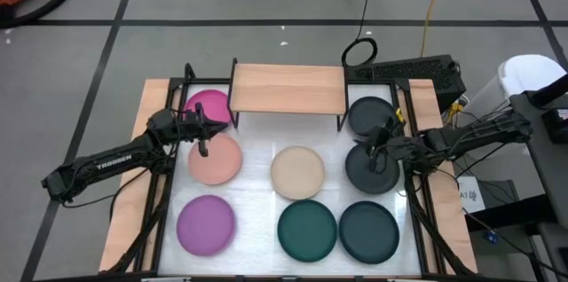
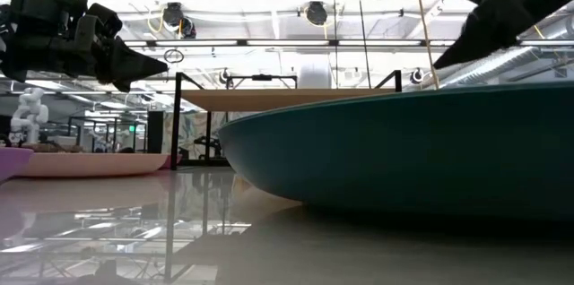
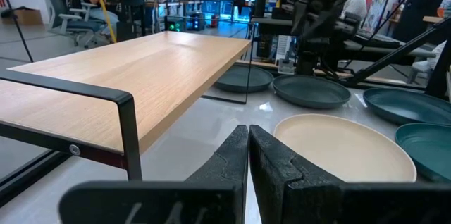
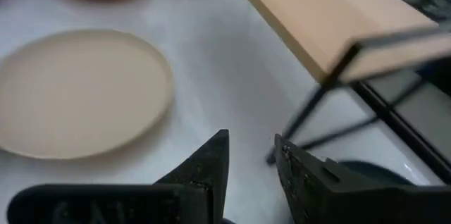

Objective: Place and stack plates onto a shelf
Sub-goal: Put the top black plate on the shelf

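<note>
Eight plates lie flat on the white table. Magenta [image 1: 210,106], salmon [image 1: 215,159] and purple [image 1: 206,224] lie at the left, beige [image 1: 297,172] and teal [image 1: 307,230] in the middle. Three dark ones lie at the right [image 1: 371,115] [image 1: 371,168] [image 1: 369,231]. The wooden shelf [image 1: 288,89] stands on black legs at the far middle, with nothing on it. My left gripper [image 3: 248,150] is shut and hovers over the salmon plate's far edge [image 1: 211,129]. My right gripper [image 4: 251,155] is open a little and hovers over the middle dark plate [image 1: 364,147].
Black frame rails [image 1: 166,184] run along the table's left and right sides, with wooden boards outside them. A black cable loop [image 1: 359,51] and a dark box [image 1: 417,71] sit behind the shelf. Bare table shows under the shelf and between it and the beige plate [image 3: 338,146].
</note>
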Controlling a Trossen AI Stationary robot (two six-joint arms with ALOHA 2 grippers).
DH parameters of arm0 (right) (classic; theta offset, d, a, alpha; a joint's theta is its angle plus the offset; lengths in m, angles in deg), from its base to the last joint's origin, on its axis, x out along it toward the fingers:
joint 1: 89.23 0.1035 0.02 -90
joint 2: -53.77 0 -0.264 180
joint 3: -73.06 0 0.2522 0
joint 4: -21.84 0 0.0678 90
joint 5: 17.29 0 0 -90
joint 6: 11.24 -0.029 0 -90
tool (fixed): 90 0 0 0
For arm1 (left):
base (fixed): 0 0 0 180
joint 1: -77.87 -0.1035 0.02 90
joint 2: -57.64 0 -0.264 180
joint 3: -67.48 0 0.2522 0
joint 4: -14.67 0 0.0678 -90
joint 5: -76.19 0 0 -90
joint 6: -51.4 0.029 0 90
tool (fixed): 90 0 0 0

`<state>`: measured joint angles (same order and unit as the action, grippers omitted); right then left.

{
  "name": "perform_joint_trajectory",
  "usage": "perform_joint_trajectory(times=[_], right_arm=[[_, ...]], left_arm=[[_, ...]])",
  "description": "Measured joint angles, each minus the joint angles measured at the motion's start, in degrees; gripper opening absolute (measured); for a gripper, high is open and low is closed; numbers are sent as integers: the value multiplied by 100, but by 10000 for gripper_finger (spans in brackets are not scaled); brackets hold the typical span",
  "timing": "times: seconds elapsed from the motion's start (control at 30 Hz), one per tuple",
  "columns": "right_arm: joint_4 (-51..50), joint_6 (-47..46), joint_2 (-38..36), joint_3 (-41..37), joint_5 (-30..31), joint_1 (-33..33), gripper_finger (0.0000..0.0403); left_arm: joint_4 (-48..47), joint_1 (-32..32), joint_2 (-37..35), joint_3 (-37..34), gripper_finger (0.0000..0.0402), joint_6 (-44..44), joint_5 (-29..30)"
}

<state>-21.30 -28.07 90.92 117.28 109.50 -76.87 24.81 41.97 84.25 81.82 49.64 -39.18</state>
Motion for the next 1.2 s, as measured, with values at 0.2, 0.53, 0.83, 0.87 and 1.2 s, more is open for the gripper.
perform_joint_trajectory(times=[0.2, 0.53, 0.83, 0.87, 1.2], right_arm=[[-323, -607, 227, -4, 270, -255, 100], [-115, -355, 992, -195, 42, -1398, 100], [407, -287, 1849, -195, -972, -2415, 100], [445, -284, 1954, -195, -1152, -2533, 100], [771, -103, 2957, -195, -1935, -3300, 100]], left_arm=[[0, -2, 0, 0, 21, 0, 0], [0, -1, 0, 0, 21, 0, 0], [0, -1, 0, 1, 21, 0, 0], [0, -2, 0, 0, 21, 0, 2], [-2, -1, 0, 0, 21, 0, 0]])
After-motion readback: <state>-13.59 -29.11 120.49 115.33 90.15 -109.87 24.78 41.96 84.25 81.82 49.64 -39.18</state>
